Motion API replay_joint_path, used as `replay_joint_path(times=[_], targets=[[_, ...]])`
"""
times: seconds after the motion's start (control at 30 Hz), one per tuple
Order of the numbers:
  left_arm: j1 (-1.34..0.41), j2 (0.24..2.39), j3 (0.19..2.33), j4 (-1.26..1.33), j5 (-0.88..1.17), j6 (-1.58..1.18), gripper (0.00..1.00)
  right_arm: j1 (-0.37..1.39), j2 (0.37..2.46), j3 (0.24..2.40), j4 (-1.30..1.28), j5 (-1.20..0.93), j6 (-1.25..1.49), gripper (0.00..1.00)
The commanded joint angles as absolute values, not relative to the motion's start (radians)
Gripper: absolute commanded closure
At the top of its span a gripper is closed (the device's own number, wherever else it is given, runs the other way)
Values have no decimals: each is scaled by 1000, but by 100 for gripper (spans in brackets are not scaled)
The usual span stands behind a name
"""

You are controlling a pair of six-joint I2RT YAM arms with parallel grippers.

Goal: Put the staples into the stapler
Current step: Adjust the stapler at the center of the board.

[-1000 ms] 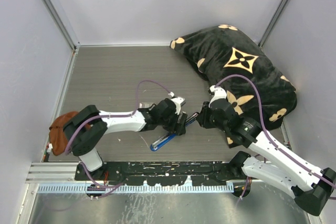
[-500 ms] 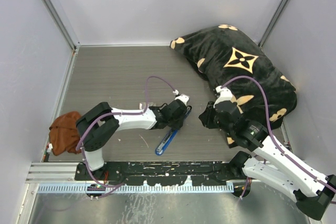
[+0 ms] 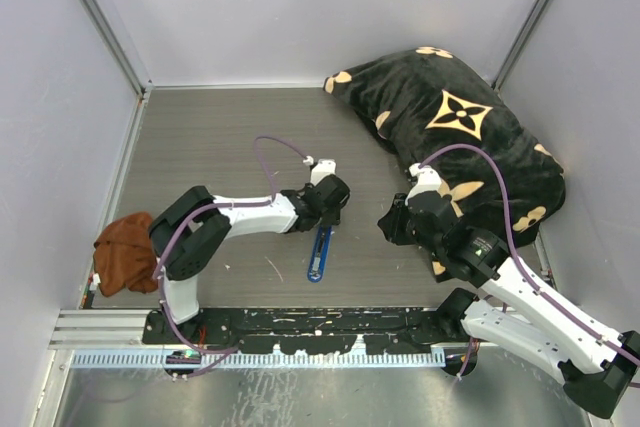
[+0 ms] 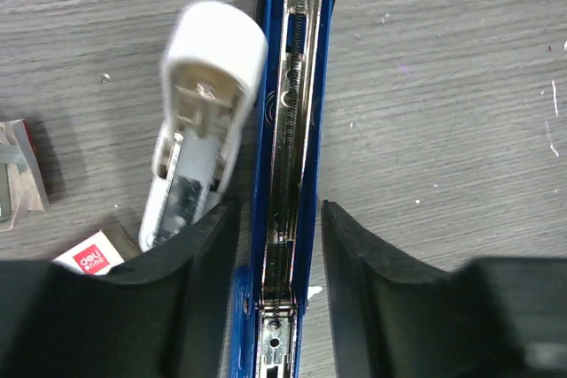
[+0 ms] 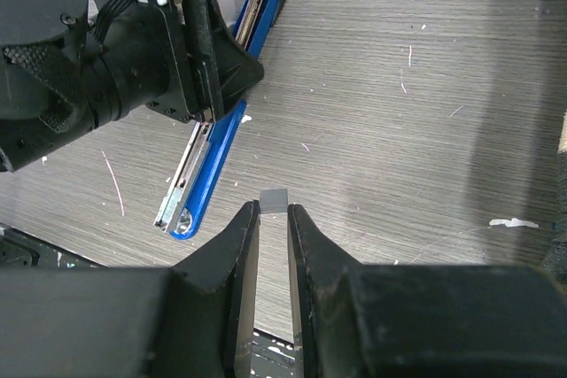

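Note:
The blue stapler [image 3: 319, 253] lies open on the grey table, its silver channel and spring facing up [image 4: 292, 130]. My left gripper [image 3: 326, 215] is at its far end, its black jaws open around the blue sides near the hinge [image 4: 279, 210]. My right gripper [image 3: 392, 227] hovers to the right of the stapler, apart from it. It is shut on the staples [image 5: 275, 198], a small grey block that sticks out at the fingertips. In the right wrist view the stapler [image 5: 217, 143] runs diagonally to the upper left of those jaws.
A small white oblong piece [image 4: 199, 121] lies just left of the stapler, beside a red-and-white box corner [image 4: 89, 258]. A black patterned pillow [image 3: 460, 137] fills the back right. A brown cloth [image 3: 122, 252] sits at the left edge. Grey walls enclose the table.
My left gripper has swung the stapler from a slant to nearly straight, shifting up and left. The right gripper drew back slightly to the right, still holding the staples.

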State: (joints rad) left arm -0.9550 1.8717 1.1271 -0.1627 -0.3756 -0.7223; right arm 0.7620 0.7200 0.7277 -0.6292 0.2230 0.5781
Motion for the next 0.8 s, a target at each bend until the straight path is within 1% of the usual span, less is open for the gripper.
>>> replay_joint_path(times=[0.0, 0.03, 0.07, 0.23, 0.3, 0.43, 0.47, 0.53, 0.77], targets=[[-948, 1829, 1145, -150, -388, -784, 47, 759, 717, 744, -581, 229, 580, 79], [-949, 1808, 1132, -144, -372, -787, 40, 759, 714, 745, -581, 229, 580, 79], [-948, 1783, 1118, -135, -351, -790, 35, 758, 713, 746, -581, 229, 580, 79], [-950, 1630, 1009, -123, -241, -801, 23, 759, 713, 753, -576, 228, 582, 78], [-948, 1573, 967, -141, -213, -799, 22, 759, 714, 755, -572, 191, 581, 78], [-950, 1467, 870, -183, -132, -829, 21, 760, 718, 756, -571, 184, 580, 78], [-950, 1440, 823, -161, -103, -860, 20, 760, 717, 756, -571, 182, 581, 78], [-960, 1381, 729, -102, -46, -931, 17, 758, 714, 756, -571, 178, 581, 78], [-982, 1240, 566, -85, 4, -1008, 16, 758, 716, 746, -568, 173, 589, 79]])
